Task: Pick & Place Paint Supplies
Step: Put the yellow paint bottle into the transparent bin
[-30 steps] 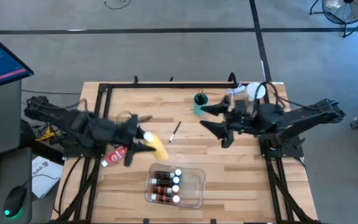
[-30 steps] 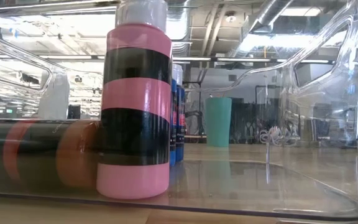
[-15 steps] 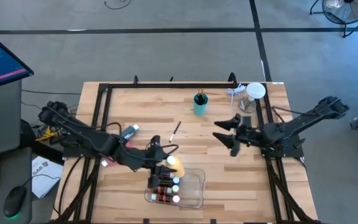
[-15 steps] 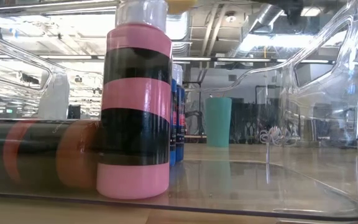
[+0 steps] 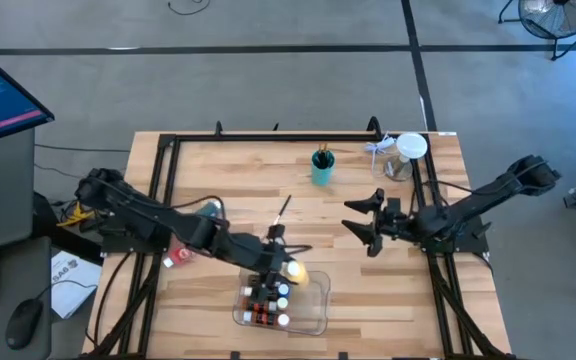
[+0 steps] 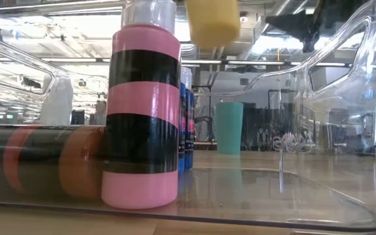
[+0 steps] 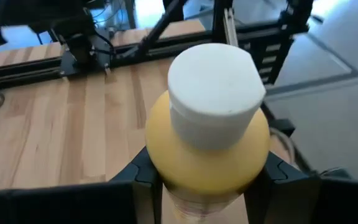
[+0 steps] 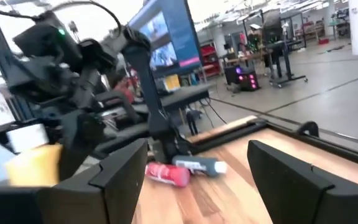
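The table (image 5: 388,280) is evenly lit from above, with only faint shadows cast. In the low view, ceiling lights are blown out and glare is thrown across the tray (image 6: 344,85) walls. The right wrist view is blurred throughout.

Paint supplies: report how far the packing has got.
Done: small bottles already lie in the clear tray. In hand: the left gripper holds the yellow bottle over the tray. Left: a brush and tubes on the table; right gripper waits open.
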Controlling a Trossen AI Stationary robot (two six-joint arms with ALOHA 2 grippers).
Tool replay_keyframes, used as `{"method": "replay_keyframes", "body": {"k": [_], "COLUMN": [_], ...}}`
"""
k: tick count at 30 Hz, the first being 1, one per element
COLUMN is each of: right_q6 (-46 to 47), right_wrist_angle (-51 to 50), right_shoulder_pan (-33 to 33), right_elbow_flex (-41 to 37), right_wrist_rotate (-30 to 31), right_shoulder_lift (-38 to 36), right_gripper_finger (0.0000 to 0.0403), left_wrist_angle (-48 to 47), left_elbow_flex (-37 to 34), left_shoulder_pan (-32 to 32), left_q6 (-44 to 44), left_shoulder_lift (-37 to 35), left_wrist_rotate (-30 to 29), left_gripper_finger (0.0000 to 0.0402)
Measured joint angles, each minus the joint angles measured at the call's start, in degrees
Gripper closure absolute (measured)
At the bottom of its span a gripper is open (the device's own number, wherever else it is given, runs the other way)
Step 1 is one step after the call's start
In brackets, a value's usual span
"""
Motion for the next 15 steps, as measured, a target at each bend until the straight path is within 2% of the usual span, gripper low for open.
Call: {"method": "replay_keyframes", "body": {"k": [5,13,15], "right_q6": [-0.02,-0.02,0.31], "right_wrist_angle": [1.34,4.09,4.21], "right_shoulder_pan": [-0.54,-0.54,-0.54], "right_elbow_flex": [0.00,0.00,0.00], "right_wrist_rotate": [-0.04,0.01,1.61], "right_shoulder_lift": [4.15,9.64,10.77], "right_gripper_finger": [0.0132,0.0132,0.0132], "left_wrist_angle": [2.41,6.68,6.96], "left_elbow_flex": [-0.04,-0.04,-0.04], "left_shoulder_pan": [-1.05,-1.31,-0.80], "left_q6": [3.75,5.94,6.14], "left_shoulder_lift": [4.36,7.54,8.17], "left_wrist_rotate": [0.53,1.47,1.69], "left_gripper_finger": [0.0300,0.0300,0.0300]}}
